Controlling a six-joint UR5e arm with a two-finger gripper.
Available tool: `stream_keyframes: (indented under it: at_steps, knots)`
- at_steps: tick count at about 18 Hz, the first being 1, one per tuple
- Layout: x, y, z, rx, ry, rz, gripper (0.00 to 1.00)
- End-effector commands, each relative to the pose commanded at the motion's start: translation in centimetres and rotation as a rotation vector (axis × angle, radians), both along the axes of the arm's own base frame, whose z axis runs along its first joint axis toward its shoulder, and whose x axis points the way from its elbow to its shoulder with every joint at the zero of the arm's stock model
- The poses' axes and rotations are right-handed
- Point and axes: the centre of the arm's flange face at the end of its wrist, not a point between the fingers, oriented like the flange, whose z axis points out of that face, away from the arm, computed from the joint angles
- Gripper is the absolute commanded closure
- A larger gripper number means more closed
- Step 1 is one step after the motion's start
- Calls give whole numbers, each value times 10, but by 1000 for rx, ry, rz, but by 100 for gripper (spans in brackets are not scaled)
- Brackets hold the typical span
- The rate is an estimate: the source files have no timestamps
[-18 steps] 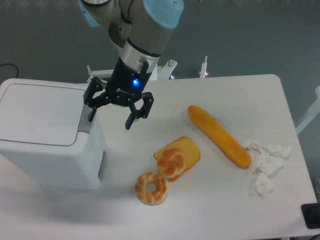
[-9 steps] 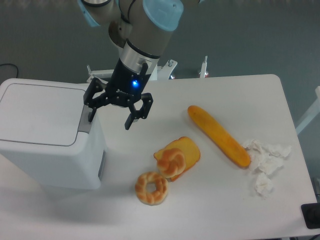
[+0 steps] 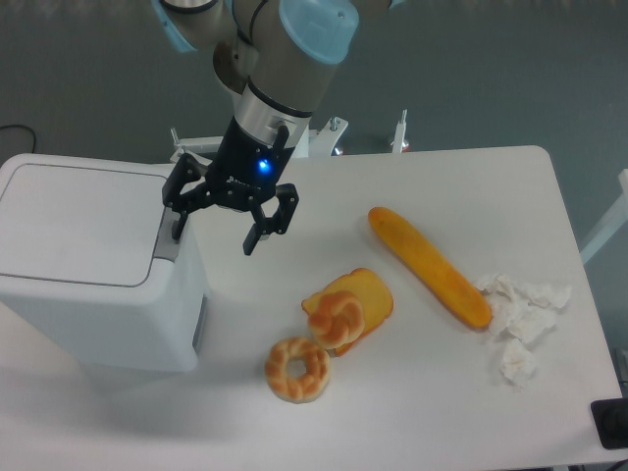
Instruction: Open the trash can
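Trash can (image 3: pixel 93 265) fills the left side of the frame, a big white box with its flat lid down and the grey push tab (image 3: pixel 167 235) running along its right edge. The lid looks shut, so the opening is not yet done.

Over that right edge hangs the gripper (image 3: pixel 216 224), fingers spread wide and holding nothing, a blue light glowing on its body. One finger (image 3: pixel 180 218) sits right above the grey tab, seemingly at or just over it; from this angle I cannot tell whether it touches. The other finger points down over bare table (image 3: pixel 412 392) beside the bin.

To my eye the step in hand is pressing that tab. Doing it well means bringing the finger straight down onto the middle of the tab, not its outer lip, so it does not slip off between bin and table. A short, firm push should do; the bin looks light, and a slanted shove might tip or slide it. Then lift clear so the lid has room to swing up.

Centre and right of the frame hold a baguette (image 3: pixel 429 266), a bagel (image 3: pixel 297 369), a bread slice (image 3: pixel 363 294) with a pretzel (image 3: pixel 335 319) on it, and crumpled tissue (image 3: pixel 520 319), all well apart from the bin.
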Motion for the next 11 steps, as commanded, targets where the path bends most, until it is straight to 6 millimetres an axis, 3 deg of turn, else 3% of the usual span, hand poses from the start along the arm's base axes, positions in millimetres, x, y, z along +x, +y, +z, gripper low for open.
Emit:
stream_keyframes:
  at_steps: [11]
  knots:
    - [0,1,-3,-4,-5,-2,0]
